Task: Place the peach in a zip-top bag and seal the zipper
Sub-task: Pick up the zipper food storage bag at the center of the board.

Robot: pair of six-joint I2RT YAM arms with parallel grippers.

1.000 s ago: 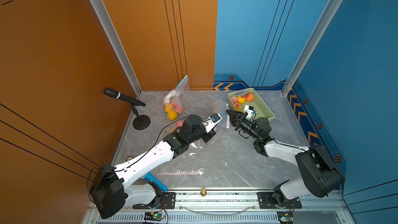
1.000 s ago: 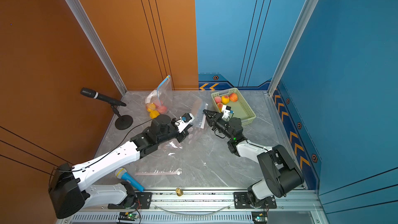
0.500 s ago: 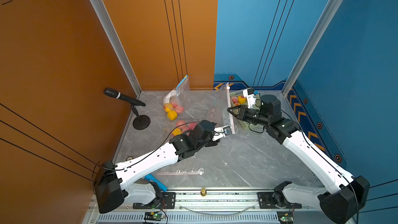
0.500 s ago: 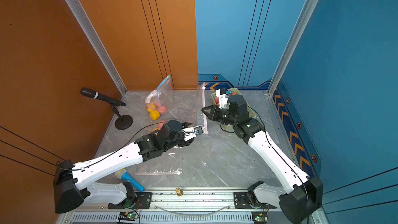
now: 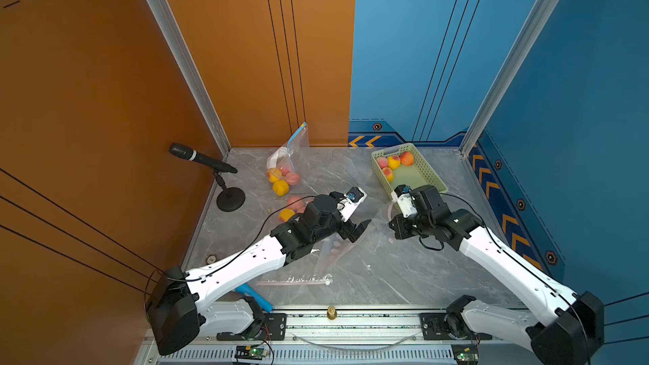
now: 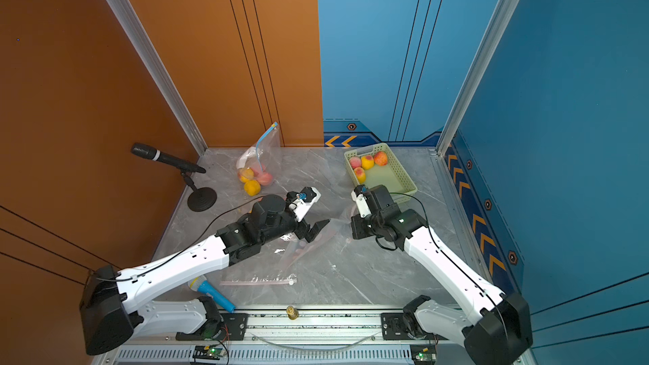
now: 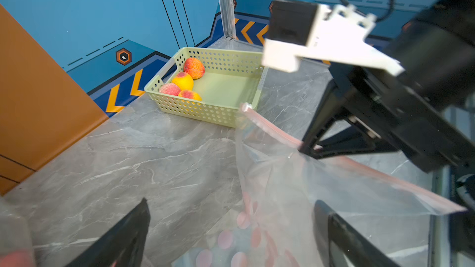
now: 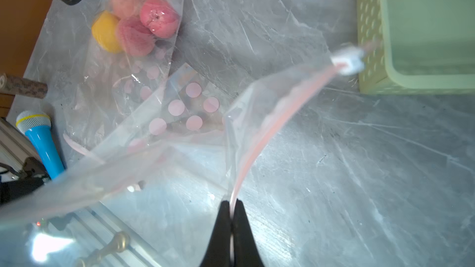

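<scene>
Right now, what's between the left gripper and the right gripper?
Only the clear bag: the shut right gripper pinches its pink zipper, and the film hangs toward the open left gripper. The left wrist view shows it best.

Clear bag (image 8: 180, 109) with pink dots and a pink zipper (image 8: 257, 147). Pale green basket (image 7: 205, 110), dotted with holes. Peaches (image 7: 183, 80) in red, pink and yellow. Grey table (image 7: 128, 150), veined white like marble. Orange wall (image 5: 105, 82), blue wall (image 5: 421, 47), orange chevrons (image 5: 365, 141). Blue toy mic (image 8: 43, 145), yellow band. Black mic (image 5: 196, 158).
</scene>
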